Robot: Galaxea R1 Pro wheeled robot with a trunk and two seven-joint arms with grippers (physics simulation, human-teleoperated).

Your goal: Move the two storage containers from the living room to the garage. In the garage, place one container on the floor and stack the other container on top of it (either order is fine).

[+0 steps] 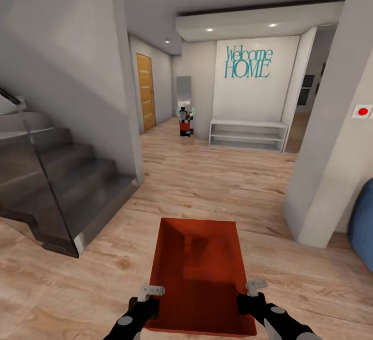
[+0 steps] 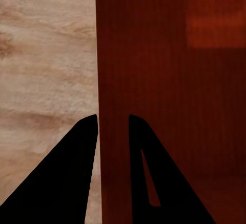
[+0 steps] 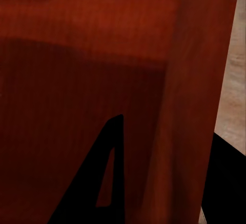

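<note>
Left gripper: its two black fingers straddle the left long wall of the orange-red, thin-walled, lidless rectangular bin, one finger outside over the pale wood-plank flooring, one inside; closed on that wall.
Right gripper: one black finger inside the bin, the other outside its right long wall; clamped on the wall between them.
Bin position: held off the plank flooring between both grippers, directly ahead of the robot, open top up, long axis pointing away; its near end sits between the two wrists.
Bin contents: only its dark red inner floor and walls can be seen.
Beside the bin, left: dark grey glossy staircase with a glass side panel, well apart from the bin.
Beside the bin, right: plain white square pillar, carrying a small white plate with a red round dot; a blue rounded object just past it.
Beyond the bin: low white open shelf unit against a white wall.
Writing: teal letters above the shelf unit read "Welcome HOME".
Farthest from the bin: a wood-panelled orange door down the corridor, and a small red-and-black figure, too small to identify.
</note>
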